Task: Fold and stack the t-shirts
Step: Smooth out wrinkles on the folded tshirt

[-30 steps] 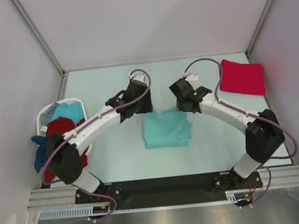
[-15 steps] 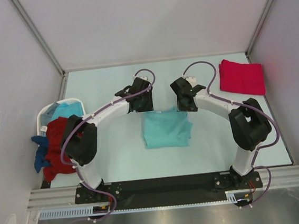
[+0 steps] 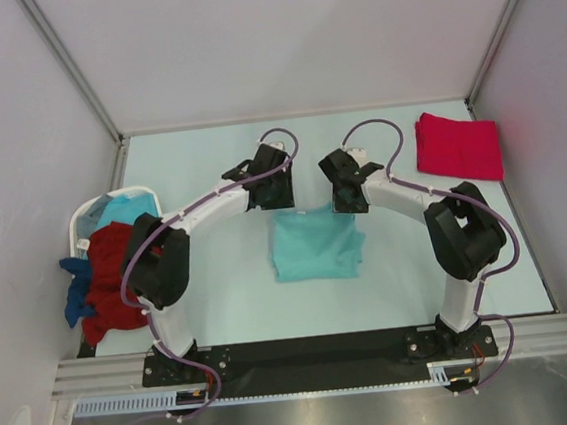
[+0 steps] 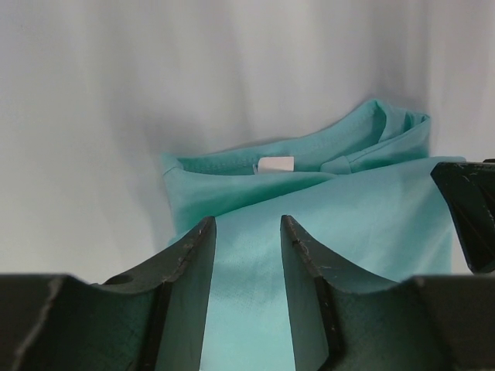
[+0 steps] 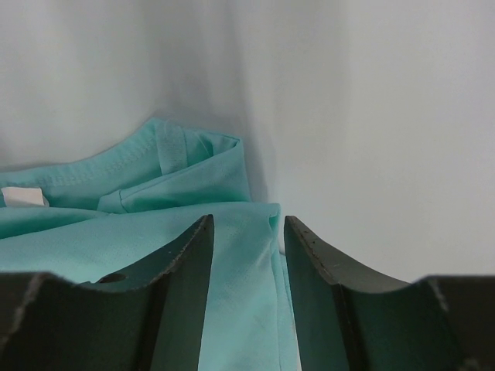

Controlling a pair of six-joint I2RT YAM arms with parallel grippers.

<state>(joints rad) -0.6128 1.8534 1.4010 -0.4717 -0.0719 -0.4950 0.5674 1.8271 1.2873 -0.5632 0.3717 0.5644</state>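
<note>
Now at the far edge of the light teal t-shirt [image 3: 315, 247], folded to a rough square and lying flat on the counter [image 3: 199, 170], about midway between the two arms. Reaches in from both sides: left hand [image 3: 265, 202] at the shirt's far left corner, right hand [image 3: 349, 202] at its far right corner.

Holds the left hand's fingers [image 4: 193, 255] apart and low over the cloth, with teal fabric showing in the gap. Cannot tell whether touching the cloth or just above it. Looks onto the collar beyond the fingertips, with its white label [image 4: 275, 164] facing the camera.

Likewise on the right: fingers [image 5: 189, 255] apart over the shirt's right edge, teal cloth in the gap, bare counter just beyond on the right.

Has a bright pinkish-red t-shirt [image 3: 458, 145] folded at the counter's far right corner, well apart from the teal one. Has a white laundry basket [image 3: 77, 227] at the left edge, with a light blue t-shirt [image 3: 128, 209] inside, and a dark red t-shirt [image 3: 109, 274] and a blue t-shirt [image 3: 73, 298] spilling over its near side.
</note>
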